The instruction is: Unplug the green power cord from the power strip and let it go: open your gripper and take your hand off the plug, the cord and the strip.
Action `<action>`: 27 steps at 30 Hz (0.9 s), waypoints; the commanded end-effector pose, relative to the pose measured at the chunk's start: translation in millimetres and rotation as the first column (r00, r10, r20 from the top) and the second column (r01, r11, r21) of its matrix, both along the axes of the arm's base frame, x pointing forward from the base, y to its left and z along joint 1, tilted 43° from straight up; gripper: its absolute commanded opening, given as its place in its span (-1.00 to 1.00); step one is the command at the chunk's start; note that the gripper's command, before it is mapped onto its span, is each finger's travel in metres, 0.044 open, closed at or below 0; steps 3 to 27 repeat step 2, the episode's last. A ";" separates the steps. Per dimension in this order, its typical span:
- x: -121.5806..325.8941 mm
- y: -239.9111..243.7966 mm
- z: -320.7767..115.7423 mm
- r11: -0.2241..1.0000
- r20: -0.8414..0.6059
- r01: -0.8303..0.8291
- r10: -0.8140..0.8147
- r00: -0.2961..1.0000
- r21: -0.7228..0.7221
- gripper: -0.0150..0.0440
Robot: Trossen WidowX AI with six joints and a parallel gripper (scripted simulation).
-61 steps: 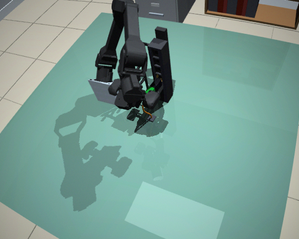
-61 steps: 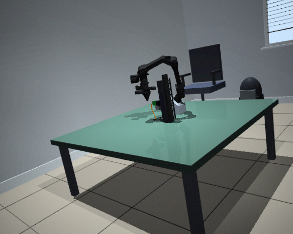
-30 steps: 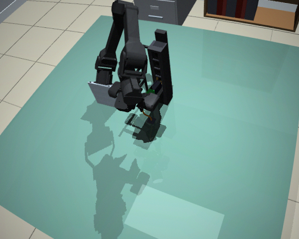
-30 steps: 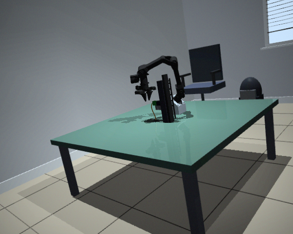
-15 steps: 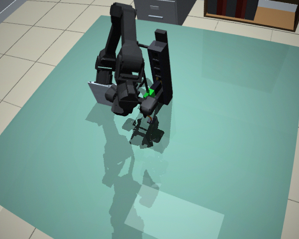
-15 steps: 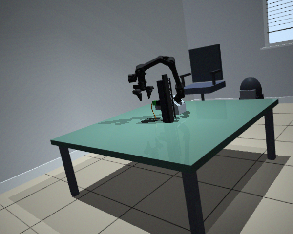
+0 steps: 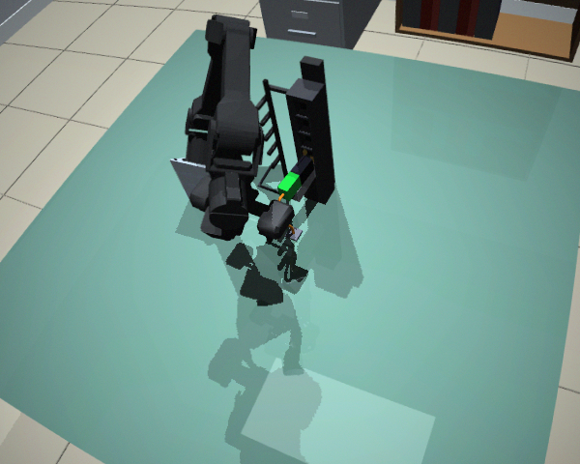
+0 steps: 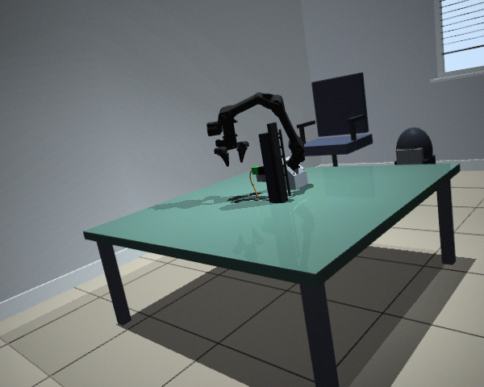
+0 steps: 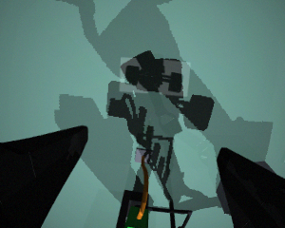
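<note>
The green plug (image 7: 288,185) (image 8: 256,169) stands out from the socket face of the upright dark power strip (image 7: 325,150) (image 8: 273,166). Its dark front end is at the sockets, with small gold bits showing there; how deep it sits I cannot tell. The orange cord (image 8: 251,181) (image 9: 145,185) hangs from the plug to a small pale plate (image 7: 296,234) (image 9: 140,155) on the table. My gripper (image 8: 235,164) (image 9: 156,144) is wide open and empty. It is above and out in front of the plug, apart from plug, cord and strip. My fingertips are hidden in the top view.
A black barred rack (image 7: 274,125) stands close behind the strip, between it and my arm. My arm's pale base (image 7: 188,174) (image 8: 298,179) is beyond it. A grey block (image 8: 264,176) is just under the plug. All stand on the green table (image 7: 430,249) (image 8: 217,233).
</note>
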State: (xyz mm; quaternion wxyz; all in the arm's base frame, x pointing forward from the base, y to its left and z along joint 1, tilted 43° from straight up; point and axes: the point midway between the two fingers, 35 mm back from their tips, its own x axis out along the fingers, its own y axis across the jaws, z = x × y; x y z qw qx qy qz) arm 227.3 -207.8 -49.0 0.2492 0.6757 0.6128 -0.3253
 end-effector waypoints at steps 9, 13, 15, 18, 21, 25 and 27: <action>-1.0 -0.2 -0.2 1.000 -0.001 -0.006 0.006 1.000 0.001 1.00; -1.0 -0.2 -0.2 1.000 -0.001 -0.006 0.006 1.000 0.001 1.00; -1.0 -0.2 -0.2 1.000 -0.001 -0.006 0.006 1.000 0.001 1.00; -1.0 -0.2 -0.2 1.000 -0.001 -0.006 0.006 1.000 0.001 1.00; -1.0 -0.2 -0.2 1.000 -0.001 -0.006 0.006 1.000 0.001 1.00; -1.0 -0.2 -0.2 1.000 -0.001 -0.006 0.006 1.000 0.001 1.00; -1.0 -0.2 -0.2 1.000 -0.001 -0.006 0.006 1.000 0.001 1.00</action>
